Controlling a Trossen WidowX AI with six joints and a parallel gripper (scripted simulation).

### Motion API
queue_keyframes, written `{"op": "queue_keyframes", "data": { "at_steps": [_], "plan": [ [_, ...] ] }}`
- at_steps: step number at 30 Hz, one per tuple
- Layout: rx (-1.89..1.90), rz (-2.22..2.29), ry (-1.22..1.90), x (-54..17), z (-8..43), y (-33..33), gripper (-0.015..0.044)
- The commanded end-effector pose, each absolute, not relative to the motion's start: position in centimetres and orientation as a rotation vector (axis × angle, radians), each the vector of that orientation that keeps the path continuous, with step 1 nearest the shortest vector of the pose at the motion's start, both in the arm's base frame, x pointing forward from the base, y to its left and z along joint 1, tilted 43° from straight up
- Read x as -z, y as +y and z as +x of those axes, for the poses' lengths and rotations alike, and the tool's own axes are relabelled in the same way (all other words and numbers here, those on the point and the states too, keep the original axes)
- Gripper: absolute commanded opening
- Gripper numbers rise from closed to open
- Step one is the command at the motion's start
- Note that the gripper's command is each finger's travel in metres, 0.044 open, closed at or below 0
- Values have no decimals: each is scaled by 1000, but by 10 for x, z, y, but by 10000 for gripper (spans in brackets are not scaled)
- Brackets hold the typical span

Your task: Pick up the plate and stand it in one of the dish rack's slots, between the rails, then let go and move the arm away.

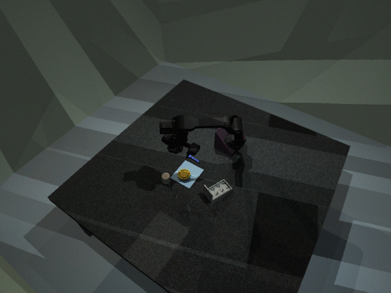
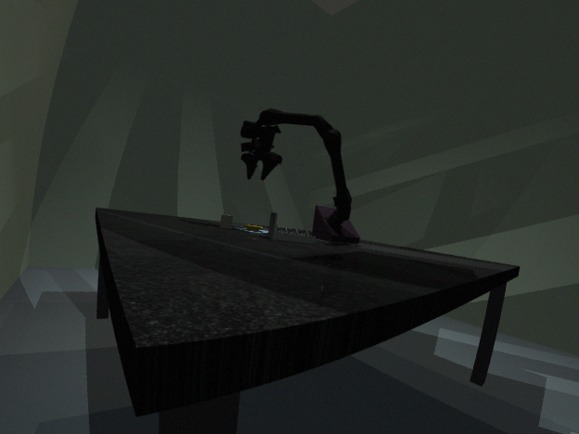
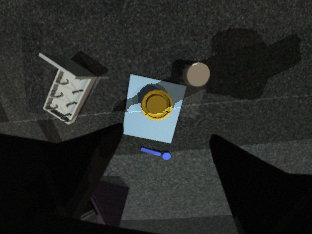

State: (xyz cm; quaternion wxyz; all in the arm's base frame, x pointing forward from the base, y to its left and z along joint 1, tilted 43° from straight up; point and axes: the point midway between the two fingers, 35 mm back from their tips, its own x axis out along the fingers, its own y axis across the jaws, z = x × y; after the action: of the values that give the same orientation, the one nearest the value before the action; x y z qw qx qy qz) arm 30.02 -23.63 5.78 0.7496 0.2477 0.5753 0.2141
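Observation:
A yellow plate point(image 1: 183, 174) point(image 2: 253, 226) point(image 3: 157, 104) lies flat on a light blue mat point(image 1: 193, 183) point(image 3: 150, 131) near the middle of the dark table. A small white dish rack point(image 1: 218, 190) point(image 2: 292, 234) point(image 3: 67, 97) with rails stands just beside the mat and is empty. My gripper point(image 1: 182, 149) point(image 2: 258, 174) point(image 3: 166, 133) is open and empty. It hangs high above the table, pointing down, over the mat's edge nearest the arm's base. In the wrist view its dark fingers frame the plate from below.
A beige cup point(image 1: 165, 178) point(image 2: 225, 221) point(image 3: 196, 74) stands next to the mat on the side away from the rack. A blue spoon point(image 1: 193, 158) point(image 3: 155, 153) lies between the mat and the purple arm base point(image 1: 224, 141) point(image 2: 334, 228).

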Motion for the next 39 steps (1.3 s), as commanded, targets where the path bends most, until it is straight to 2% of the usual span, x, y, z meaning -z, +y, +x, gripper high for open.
{"op": "queue_keyframes", "data": {
  "at_steps": [1,9,18,39],
  "plan": [
    [-466,624,1351,-53,298,-224,400],
    [-464,656,1388,-45,300,-214,400],
    [-467,658,1385,28,311,-142,400],
    [-467,658,1385,51,315,-125,400]
  ]
}}
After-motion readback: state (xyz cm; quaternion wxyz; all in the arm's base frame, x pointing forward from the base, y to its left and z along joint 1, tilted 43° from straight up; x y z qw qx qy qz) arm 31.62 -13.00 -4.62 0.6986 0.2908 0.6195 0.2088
